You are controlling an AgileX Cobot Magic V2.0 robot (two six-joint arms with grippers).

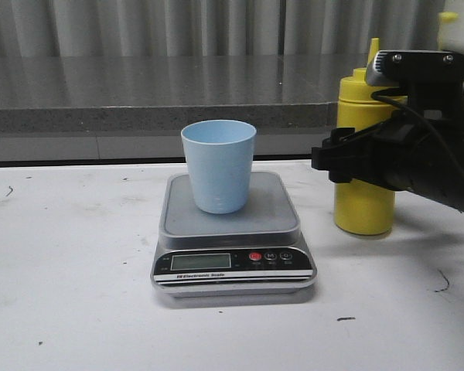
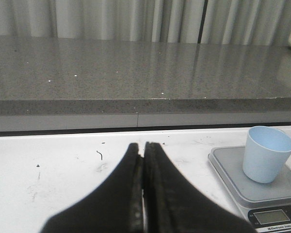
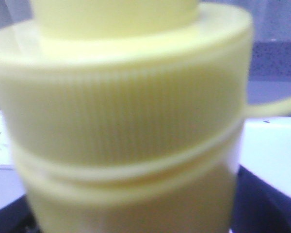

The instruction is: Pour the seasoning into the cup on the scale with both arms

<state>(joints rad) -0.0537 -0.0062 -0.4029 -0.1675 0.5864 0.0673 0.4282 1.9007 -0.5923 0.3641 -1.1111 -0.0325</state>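
At three o'clock of the front view, our right gripper (image 1: 348,158) reaches in level from the right edge, its black body and cables crossing in front of the seasoning bottle (image 1: 363,202) at about mid-height. Its fingers sit at the bottle's sides, but we cannot tell whether they are clenched on the plastic or only framing it. From the right wrist, the bottle's ribbed yellow collar (image 3: 121,116) fills nearly the whole picture, blurred by closeness, with a thin cap cord (image 3: 274,107) trailing off at three o'clock. The bottle stands upright on the white table (image 1: 69,294), just beside the scale (image 1: 232,232), at the scale's three o'clock and apart from it.

Our left gripper (image 2: 143,160) shows only in its own wrist view: the two dark fingers are pressed together with nothing between them, held well above the table. From there the scale (image 2: 254,187) lies toward four o'clock.

We see the cup (image 1: 219,166) upright on the centre of the scale's platform, mouth open upward. The scale's display (image 1: 201,261) faces us at six o'clock of the cup.
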